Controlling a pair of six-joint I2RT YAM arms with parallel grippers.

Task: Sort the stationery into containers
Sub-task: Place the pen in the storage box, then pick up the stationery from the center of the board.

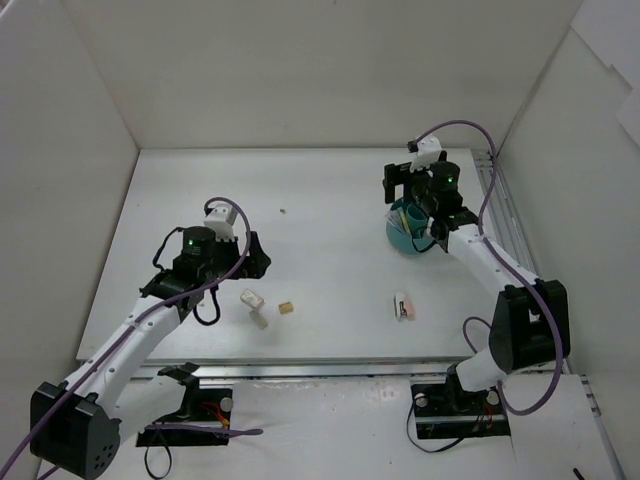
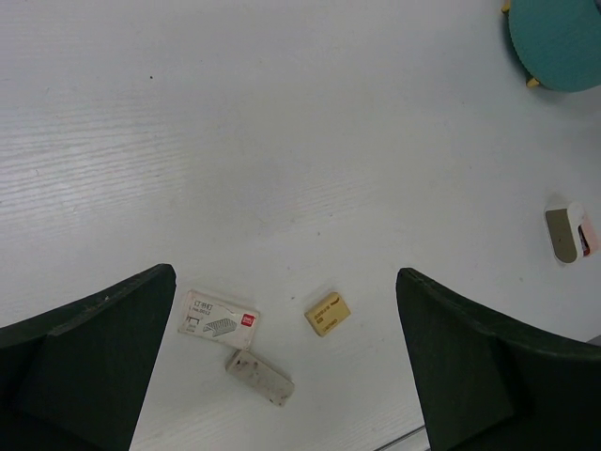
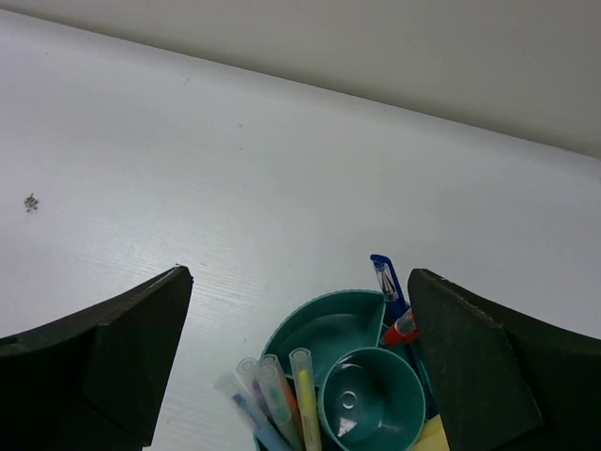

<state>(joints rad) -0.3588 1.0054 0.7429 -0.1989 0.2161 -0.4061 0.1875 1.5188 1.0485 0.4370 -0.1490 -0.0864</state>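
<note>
The round teal organiser [image 1: 404, 232] stands at the right, under my right gripper [image 1: 418, 200], which is open and empty above it. In the right wrist view the organiser [image 3: 331, 329] holds several markers [image 3: 282, 399], a blue pen [image 3: 388, 284] and a red pen [image 3: 402, 329]. My left gripper [image 1: 247, 262] is open and empty above the table. Below it lie a white staple box [image 2: 218, 319], a grey-white eraser [image 2: 259, 377] and a tan eraser [image 2: 328, 313]. Another eraser in a sleeve [image 1: 403, 306] lies mid-right and also shows in the left wrist view [image 2: 564, 233].
White walls enclose the table on three sides. A metal rail [image 1: 505, 230] runs along the right side. A small dark speck [image 1: 283, 211] lies on the table toward the back. The organiser's edge shows in the left wrist view [image 2: 559, 42].
</note>
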